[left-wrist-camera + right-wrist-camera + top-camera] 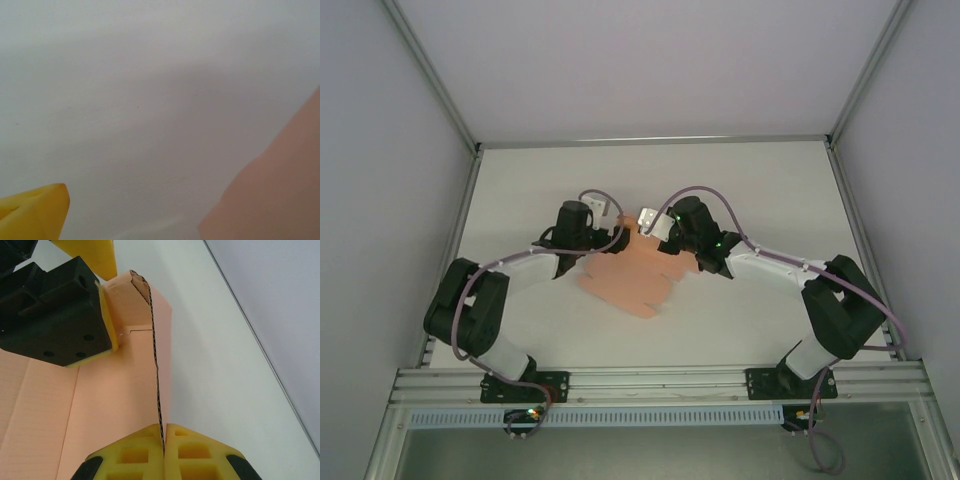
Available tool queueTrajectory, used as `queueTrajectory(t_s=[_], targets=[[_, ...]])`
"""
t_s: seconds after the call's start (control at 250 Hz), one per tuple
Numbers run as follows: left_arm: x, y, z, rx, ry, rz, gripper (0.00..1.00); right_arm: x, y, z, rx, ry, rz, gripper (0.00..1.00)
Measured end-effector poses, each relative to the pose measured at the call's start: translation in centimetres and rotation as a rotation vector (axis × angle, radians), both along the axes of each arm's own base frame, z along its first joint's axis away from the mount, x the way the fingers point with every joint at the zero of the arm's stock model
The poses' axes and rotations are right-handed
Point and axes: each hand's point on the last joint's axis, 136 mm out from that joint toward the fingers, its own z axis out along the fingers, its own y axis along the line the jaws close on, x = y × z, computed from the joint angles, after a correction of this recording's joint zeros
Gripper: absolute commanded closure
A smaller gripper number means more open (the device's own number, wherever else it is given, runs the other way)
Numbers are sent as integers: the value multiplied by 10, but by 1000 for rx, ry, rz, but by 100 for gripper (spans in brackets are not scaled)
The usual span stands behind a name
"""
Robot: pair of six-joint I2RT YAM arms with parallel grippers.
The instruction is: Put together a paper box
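Paper box as a part-folded sheet, mid-table
The paper box [625,285] lies flat near the centre of the table [750,180], one corner toward the near edge. At its far right side the right gripper [164,432] pinches a raised flap edge-on. At its far left the left gripper [102,285] has its fingers spread, one pad just beside that flap

Box [115,405]: thin pink corrugated card, matt, finely ribbed face, fluted cut edge. Right claw [164,440] pads [200,455]: yellow moulded plastic, matt. Counter [750,190]: white, smooth, matt. Rail [660,380]: ribbed bare metal.
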Motion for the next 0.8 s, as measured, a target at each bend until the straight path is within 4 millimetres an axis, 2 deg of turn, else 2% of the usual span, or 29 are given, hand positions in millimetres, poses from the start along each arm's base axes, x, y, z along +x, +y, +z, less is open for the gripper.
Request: queueTrajectory(t_s=[0.052, 0.108, 0.164, 0.26, 0.343, 0.439, 0.543, 0.711, 0.799], targets=[[-1, -2, 4, -10, -4, -11, 1, -1, 1, 0, 2, 1, 5, 100], [-3, -4, 8, -21, -8, -24, 12, -1, 1, 0, 4, 3, 9, 100], [-5, -6, 10, -27, -6, -39, 19, -2, 2, 0, 6, 4, 13, 100], [-8, -6, 7, -17, 15, -49, 36, -3, 3, 0, 10, 7, 22, 100], [-9, -6, 5, 2, 28, -57, 39, -3, 4, 0, 10, 7, 24, 100], [-7, -10, 4, 14, 40, -66, 48, -3, 3, 0, 9, 6, 23, 100], [-6, -17, 0, 35, 49, -76, 71, -2, 3, 1, 10, 5, 21, 100], [-1, -29, 0, 114, 22, -68, 100, 2, -2, 1, -1, -3, -7, 100], [4, -32, -1, 166, 11, -28, 100, 4, -6, 0, -10, -3, -24, 100]])
